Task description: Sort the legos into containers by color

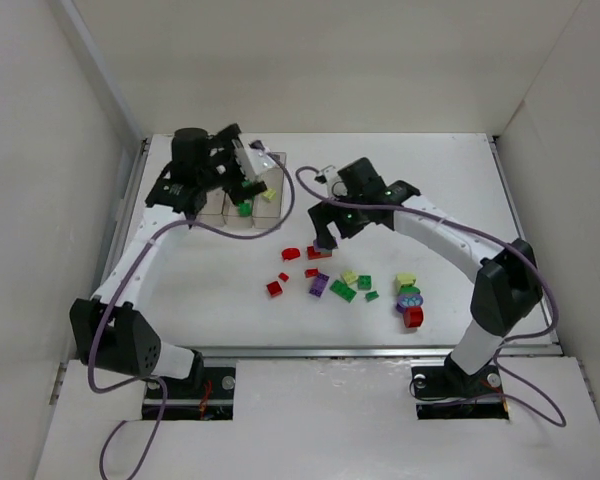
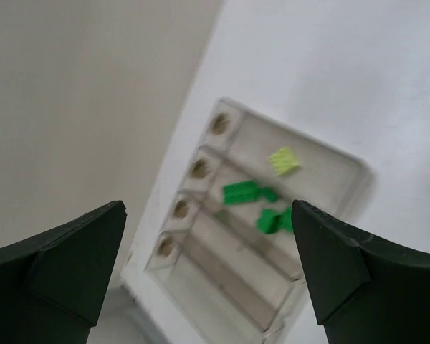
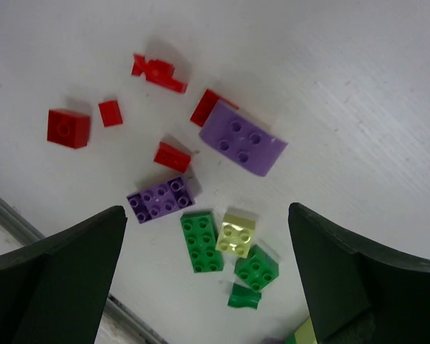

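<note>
- A white table [image 1: 180, 290] carries everything. White walls [image 1: 40, 150] close it in, and one runs just beside the containers [image 2: 330, 154].
- Purple cables [image 1: 430, 215] loop along both arms.
- In the top view the left gripper [image 1: 235, 165] hangs over the containers and hides part of them.
- The left gripper's jaws are spread wide with nothing in them. The containers lie below, between its fingers [image 2: 72, 251].
- The end compartment holds a yellow brick [image 2: 284, 160]. Green bricks [image 2: 247, 192] lie beside it, but blur hides whether they share one compartment.
- The right gripper [image 3: 206, 210] is released and empty, hovering to the right of the containers.
- Loose legos [image 1: 330, 282] lie under it on the table, apart from the containers. A purple brick [image 3: 244, 137] sits between its fingers and red bricks [image 3: 68, 127] sit off to one side.
</note>
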Controlling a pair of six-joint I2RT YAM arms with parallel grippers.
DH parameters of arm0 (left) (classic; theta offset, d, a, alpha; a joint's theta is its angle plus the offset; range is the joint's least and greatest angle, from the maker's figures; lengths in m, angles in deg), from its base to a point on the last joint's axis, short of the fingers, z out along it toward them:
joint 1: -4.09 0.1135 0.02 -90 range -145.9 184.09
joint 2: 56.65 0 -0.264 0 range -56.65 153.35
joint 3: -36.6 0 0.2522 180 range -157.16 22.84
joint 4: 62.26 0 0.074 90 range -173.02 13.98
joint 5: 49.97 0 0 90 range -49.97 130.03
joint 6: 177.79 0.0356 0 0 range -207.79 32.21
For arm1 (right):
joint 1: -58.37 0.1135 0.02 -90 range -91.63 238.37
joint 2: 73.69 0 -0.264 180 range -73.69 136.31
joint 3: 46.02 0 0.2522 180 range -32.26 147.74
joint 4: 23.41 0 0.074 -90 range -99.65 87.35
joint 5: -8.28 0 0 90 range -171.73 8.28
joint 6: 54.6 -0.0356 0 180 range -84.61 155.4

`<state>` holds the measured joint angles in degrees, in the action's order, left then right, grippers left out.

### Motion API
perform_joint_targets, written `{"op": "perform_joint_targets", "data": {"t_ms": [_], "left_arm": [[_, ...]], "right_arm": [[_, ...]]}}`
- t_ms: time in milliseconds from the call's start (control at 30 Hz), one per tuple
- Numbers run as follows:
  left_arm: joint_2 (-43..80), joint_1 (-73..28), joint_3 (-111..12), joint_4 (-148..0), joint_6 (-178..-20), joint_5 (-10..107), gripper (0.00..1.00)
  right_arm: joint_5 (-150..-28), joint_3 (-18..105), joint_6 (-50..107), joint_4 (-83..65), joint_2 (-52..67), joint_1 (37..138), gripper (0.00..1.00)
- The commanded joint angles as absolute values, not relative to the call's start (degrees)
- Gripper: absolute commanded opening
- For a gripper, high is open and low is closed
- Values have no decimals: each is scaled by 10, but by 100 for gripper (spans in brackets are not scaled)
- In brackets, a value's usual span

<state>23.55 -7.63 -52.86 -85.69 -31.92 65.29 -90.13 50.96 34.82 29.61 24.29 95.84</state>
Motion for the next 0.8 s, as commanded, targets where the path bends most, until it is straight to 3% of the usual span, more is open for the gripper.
{"op": "perform_joint_targets", "data": {"t_ms": [0,100,233,533,767], "left_arm": [[259,-142,-498,-1010,-231,768,100],[311,-213,-511,-1055,-246,811,100],[409,-291,-569,-1055,-285,752,98],[499,-330,-608,-1027,-339,735,97],[597,-340,-685,-1014,-388,696,88]], "right_arm": [[-951,491,354,228,181,879,100],[-890,476,313,248,175,845,100],[-839,448,279,255,154,839,100],[-821,381,258,212,111,839,100],[-821,381,291,217,118,839,100]]}}
